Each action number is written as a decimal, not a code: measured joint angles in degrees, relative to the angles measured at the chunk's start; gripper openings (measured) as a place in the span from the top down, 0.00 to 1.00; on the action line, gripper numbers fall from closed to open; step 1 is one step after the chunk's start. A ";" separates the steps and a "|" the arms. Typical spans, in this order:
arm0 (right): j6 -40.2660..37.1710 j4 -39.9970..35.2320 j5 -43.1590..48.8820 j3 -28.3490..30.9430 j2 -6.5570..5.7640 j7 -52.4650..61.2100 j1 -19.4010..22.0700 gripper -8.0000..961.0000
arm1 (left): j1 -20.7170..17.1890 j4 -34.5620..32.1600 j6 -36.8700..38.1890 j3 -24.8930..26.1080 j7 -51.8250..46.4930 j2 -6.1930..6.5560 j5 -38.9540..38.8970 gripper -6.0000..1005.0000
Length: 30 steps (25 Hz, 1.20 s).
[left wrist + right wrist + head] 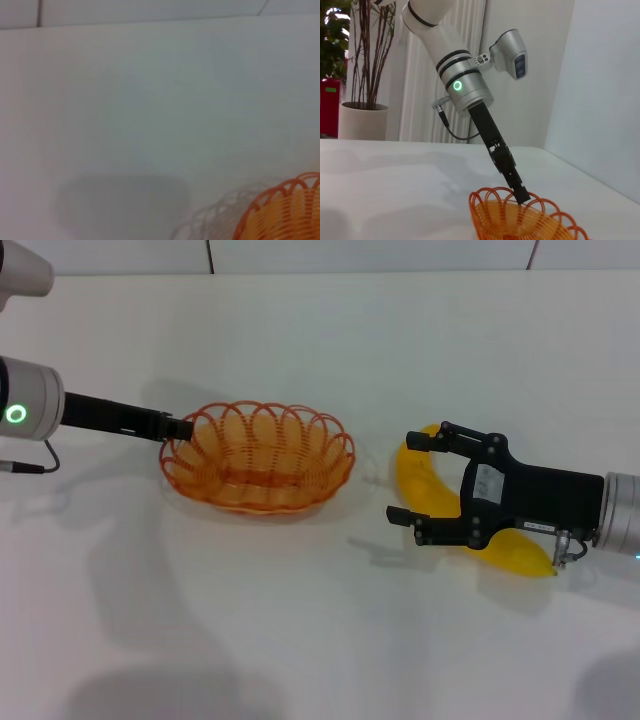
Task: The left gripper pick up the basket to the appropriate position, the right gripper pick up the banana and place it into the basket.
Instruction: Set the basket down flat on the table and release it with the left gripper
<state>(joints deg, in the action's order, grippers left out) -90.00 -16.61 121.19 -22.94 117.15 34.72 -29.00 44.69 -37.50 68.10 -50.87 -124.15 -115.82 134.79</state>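
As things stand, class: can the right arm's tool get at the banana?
Probably yes. The right tool is open and poised over the banana, which lies bare on the table. The basket sits clear of it, with the left tool at its far rim.

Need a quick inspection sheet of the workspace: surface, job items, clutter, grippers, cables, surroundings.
Surface: white table, bare apart from the job's things.
Job's things: orange basket upright, nothing in it; banana lying on the table beside it, outside.
Clutter: nothing seen.
Grippers: left gripper at the basket's rim, grip unclear; right gripper open, fingers straddling the banana.
Cables: thin black cable by the left arm.
Surroundings: potted plant, pleated curtain, white wall.
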 joint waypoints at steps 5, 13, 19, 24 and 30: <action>-0.23 0.00 0.00 0.00 0.00 0.00 0.00 0.20 | 0.46 -0.03 -1.21 -0.07 -2.32 -0.04 2.56 0.94; -0.30 0.00 0.00 0.00 0.00 0.00 0.00 0.21 | 0.66 -0.14 -1.20 -0.03 -2.21 -0.11 2.34 0.94; -0.29 0.00 0.00 0.00 0.00 0.00 0.00 0.21 | 1.37 -0.25 -0.83 -0.76 -1.19 -0.22 2.42 0.94; -0.33 0.00 0.00 0.00 0.00 0.00 0.00 0.21 | 1.46 -0.25 -0.80 -2.03 -1.03 -0.28 2.31 0.93; -0.52 0.00 0.00 0.00 0.00 0.00 0.00 0.22 | 1.46 -0.25 -0.78 -1.91 -1.54 -0.26 2.18 0.93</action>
<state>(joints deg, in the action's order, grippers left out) -90.53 -16.61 121.20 -22.94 117.16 34.72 -29.00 46.16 -37.74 67.32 -52.79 -125.69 -116.08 136.98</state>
